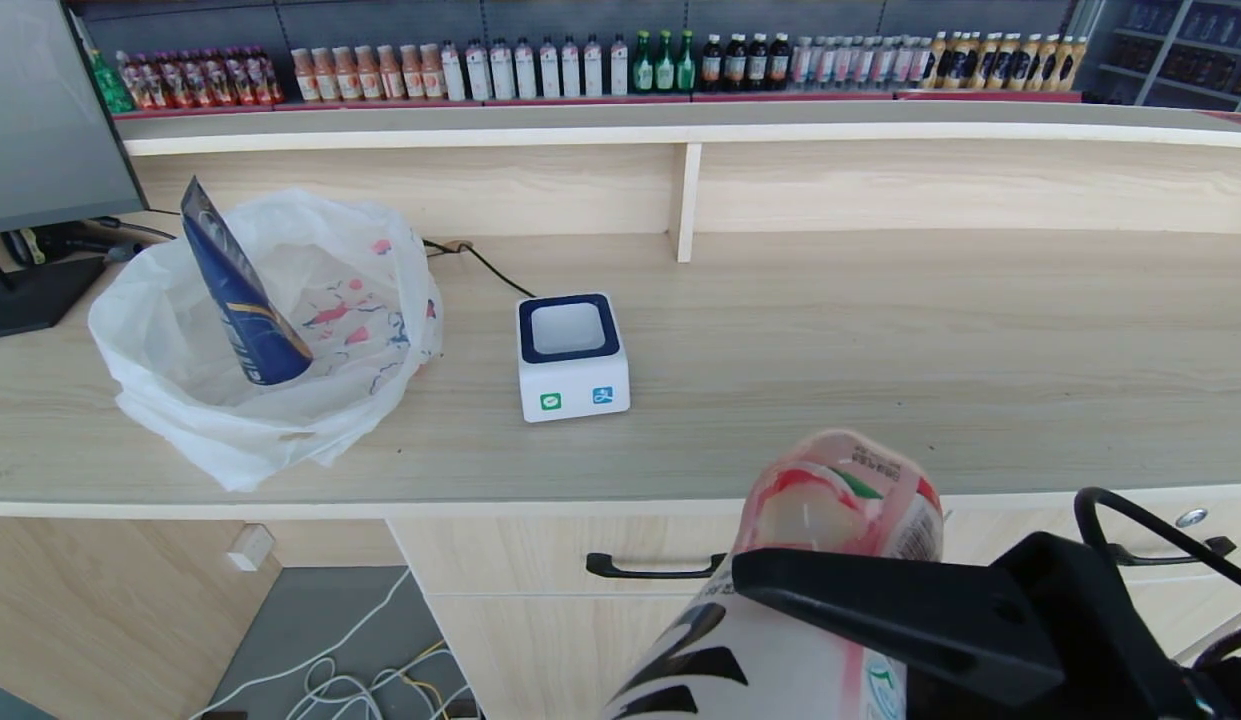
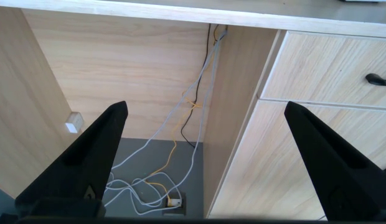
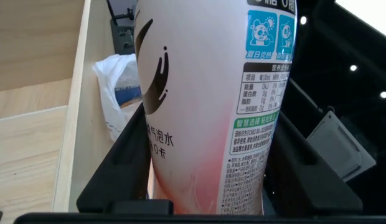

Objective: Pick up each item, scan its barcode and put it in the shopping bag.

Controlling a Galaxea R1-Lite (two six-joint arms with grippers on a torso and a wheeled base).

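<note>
My right gripper (image 1: 830, 610) is shut on a pink and white drink bottle (image 1: 830, 520), held in front of the counter's near edge, right of the scanner. The bottle (image 3: 205, 99) sits between the black fingers (image 3: 124, 162). The white scanner (image 1: 572, 356) with a dark blue rim stands mid-counter. A white plastic shopping bag (image 1: 180, 400) lies open at the counter's left, with a dark blue packet (image 1: 242, 300) standing in it. My left gripper (image 2: 205, 162) is open and holds nothing, below the counter in front of the cabinet opening.
A monitor (image 1: 40, 120) on a black stand is at the far left. A black cable (image 1: 480, 262) runs from the scanner to the back panel. Loose cables (image 2: 162, 180) lie on the floor under the counter. Drawers with black handles (image 1: 650, 570) front the counter.
</note>
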